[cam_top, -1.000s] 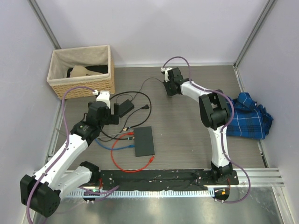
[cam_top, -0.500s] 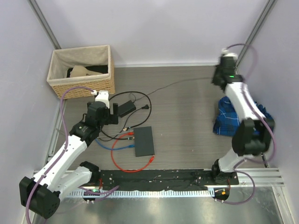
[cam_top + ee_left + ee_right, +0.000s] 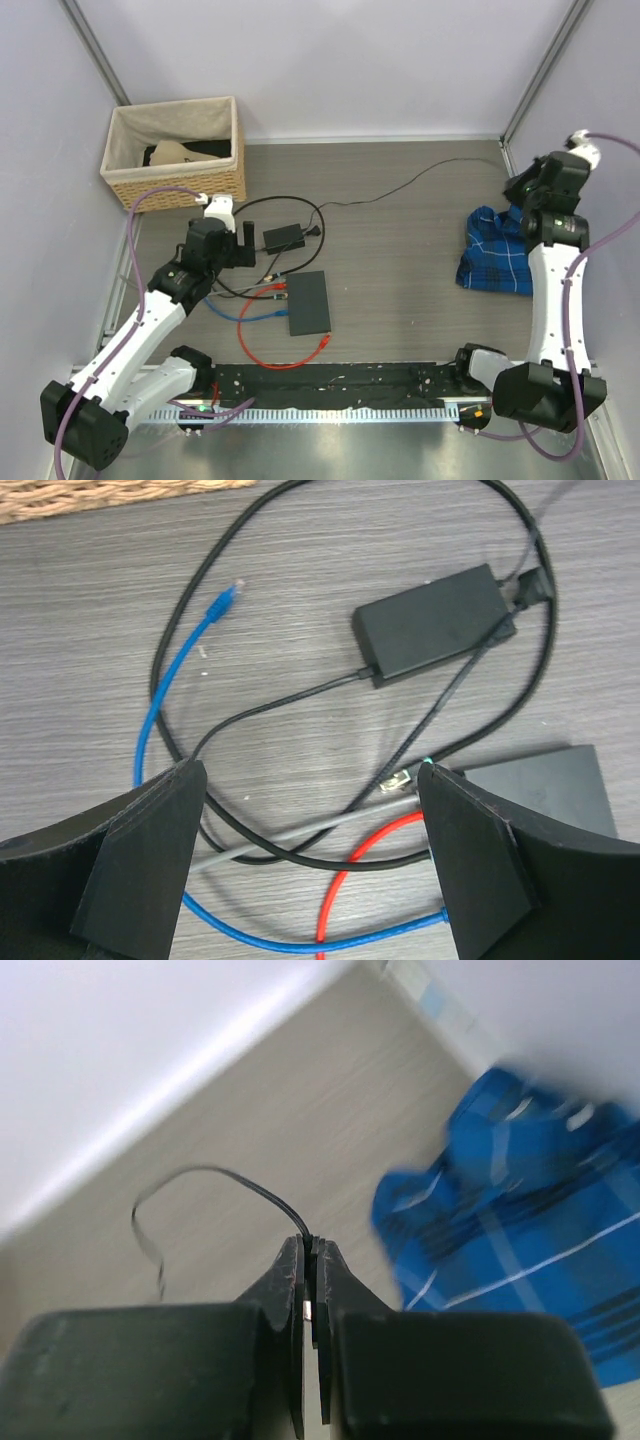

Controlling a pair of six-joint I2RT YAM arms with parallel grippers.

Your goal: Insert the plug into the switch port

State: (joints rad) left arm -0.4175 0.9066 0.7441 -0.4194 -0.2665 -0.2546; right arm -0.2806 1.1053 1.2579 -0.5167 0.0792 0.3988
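The switch [image 3: 308, 303] is a flat dark box lying on the table in front of the left arm; its corner shows in the left wrist view [image 3: 545, 780]. My right gripper [image 3: 519, 186] is at the far right, above the table, shut on a small plug [image 3: 312, 1257] at the end of a thin black cord [image 3: 400, 185], far from the switch. The cord [image 3: 250, 1185] trails back from the fingertips. My left gripper [image 3: 243, 243] is open and empty [image 3: 312, 870], hovering over tangled cables just left of the switch.
A black power brick [image 3: 284, 237] with cords lies behind the switch, also in the left wrist view [image 3: 435, 622]. Red [image 3: 265, 355], blue [image 3: 235, 312] and grey cables run to the switch's left edge. A wicker basket [image 3: 175, 150] stands back left. A blue plaid cloth [image 3: 505, 250] lies right.
My right arm has swung from the middle back to the far right, pulling the thin cord out across the table. The power brick slid a little to the right. The left arm barely moved.
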